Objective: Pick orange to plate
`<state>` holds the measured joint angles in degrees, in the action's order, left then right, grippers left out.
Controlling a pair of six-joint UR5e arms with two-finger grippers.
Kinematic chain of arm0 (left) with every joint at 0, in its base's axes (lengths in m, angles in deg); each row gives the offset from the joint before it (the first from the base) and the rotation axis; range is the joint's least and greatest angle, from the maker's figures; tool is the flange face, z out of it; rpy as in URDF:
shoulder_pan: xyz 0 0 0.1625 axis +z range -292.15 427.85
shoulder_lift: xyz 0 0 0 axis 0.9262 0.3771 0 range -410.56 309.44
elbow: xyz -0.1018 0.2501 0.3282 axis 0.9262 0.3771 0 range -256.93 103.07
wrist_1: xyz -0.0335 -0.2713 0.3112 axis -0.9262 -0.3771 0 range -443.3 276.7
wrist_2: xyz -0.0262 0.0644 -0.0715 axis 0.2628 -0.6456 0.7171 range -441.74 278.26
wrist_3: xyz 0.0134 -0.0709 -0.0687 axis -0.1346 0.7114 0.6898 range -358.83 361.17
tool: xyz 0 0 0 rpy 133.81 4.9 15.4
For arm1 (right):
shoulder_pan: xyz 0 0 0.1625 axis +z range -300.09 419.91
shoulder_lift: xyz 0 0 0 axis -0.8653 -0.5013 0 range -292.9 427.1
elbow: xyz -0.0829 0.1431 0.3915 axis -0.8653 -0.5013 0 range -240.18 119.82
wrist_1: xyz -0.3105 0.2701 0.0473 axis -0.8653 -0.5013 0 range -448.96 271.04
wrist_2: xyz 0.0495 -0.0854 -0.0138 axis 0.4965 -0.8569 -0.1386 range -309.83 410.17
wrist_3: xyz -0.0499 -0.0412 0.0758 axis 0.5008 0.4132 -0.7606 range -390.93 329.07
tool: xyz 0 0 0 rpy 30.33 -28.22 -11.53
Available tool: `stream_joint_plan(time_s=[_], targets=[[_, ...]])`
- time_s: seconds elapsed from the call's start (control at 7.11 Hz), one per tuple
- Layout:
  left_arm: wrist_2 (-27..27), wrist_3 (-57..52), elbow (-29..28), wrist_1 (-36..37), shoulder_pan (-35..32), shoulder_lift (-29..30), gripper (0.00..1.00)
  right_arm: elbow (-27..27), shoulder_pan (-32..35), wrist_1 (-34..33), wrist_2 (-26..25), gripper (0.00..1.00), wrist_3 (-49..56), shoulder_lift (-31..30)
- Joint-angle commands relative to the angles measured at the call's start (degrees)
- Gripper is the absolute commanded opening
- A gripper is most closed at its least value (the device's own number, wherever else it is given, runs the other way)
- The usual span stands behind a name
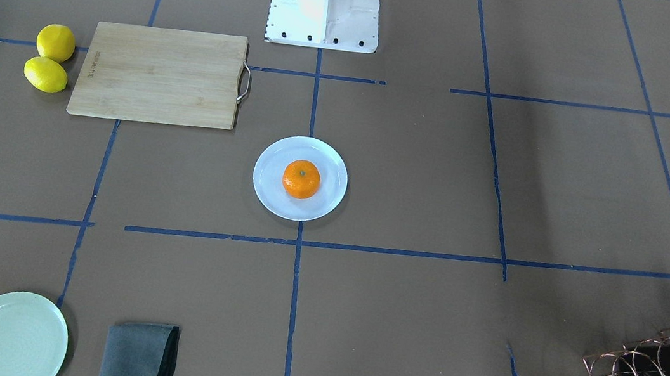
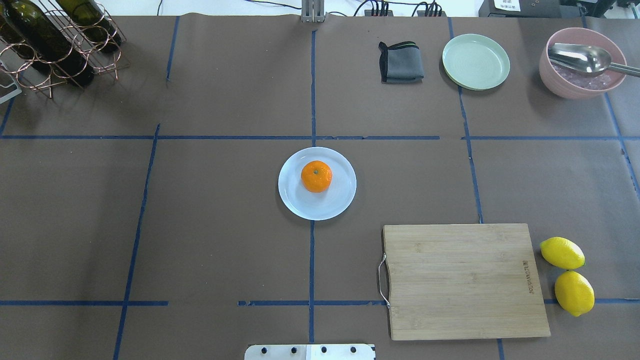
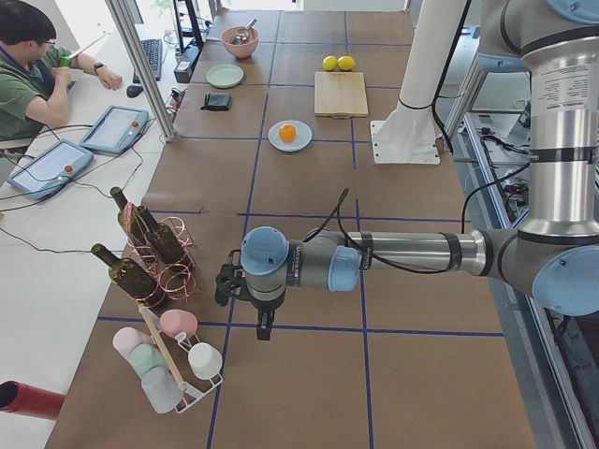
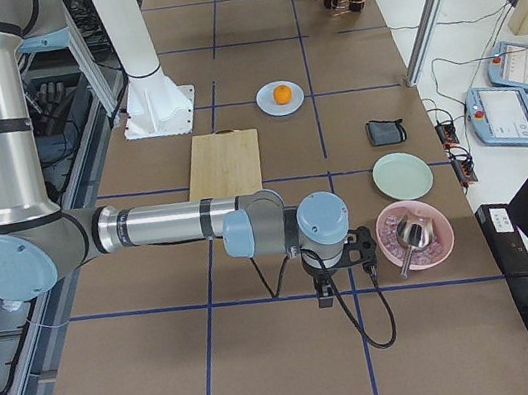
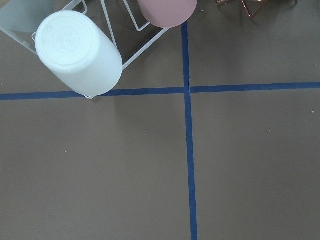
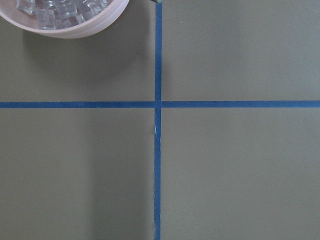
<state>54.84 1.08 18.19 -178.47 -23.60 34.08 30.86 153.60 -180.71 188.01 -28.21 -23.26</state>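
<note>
The orange (image 1: 301, 179) (image 2: 316, 176) sits stem-dimple up on the pale bluish-white plate (image 1: 270, 196) (image 2: 300, 202) at the table's middle. Nothing touches it. My left gripper (image 3: 265, 325) shows only in the exterior left view, hanging over the table's left end beside the cup rack, far from the plate; I cannot tell whether it is open or shut. My right gripper (image 4: 323, 294) shows only in the exterior right view, over the right end next to the pink bowl; its state I cannot tell either. Neither wrist view shows any fingers.
A wooden cutting board (image 2: 462, 280) lies near the base, with two lemons (image 2: 567, 275) beside it. A pale green plate (image 2: 475, 61), a grey cloth (image 2: 401, 62) and a pink bowl with spoon (image 2: 580, 62) line the far right. Wine-bottle rack (image 2: 55, 45) stands far left; cup rack (image 3: 168, 360).
</note>
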Motion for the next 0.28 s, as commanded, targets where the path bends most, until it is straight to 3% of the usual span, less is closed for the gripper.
stream_joint_plan(time_s=[0.0, 0.14], targets=[[0.0, 0.0, 0.0, 0.0, 0.0, 0.0, 1.00, 0.1, 0.0, 0.0, 0.0, 1.00, -0.1, 0.0], [0.0, 0.0, 0.0, 0.0, 0.0, 0.1, 1.00, 0.2, 0.0, 0.0, 0.0, 1.00, -0.1, 0.0]])
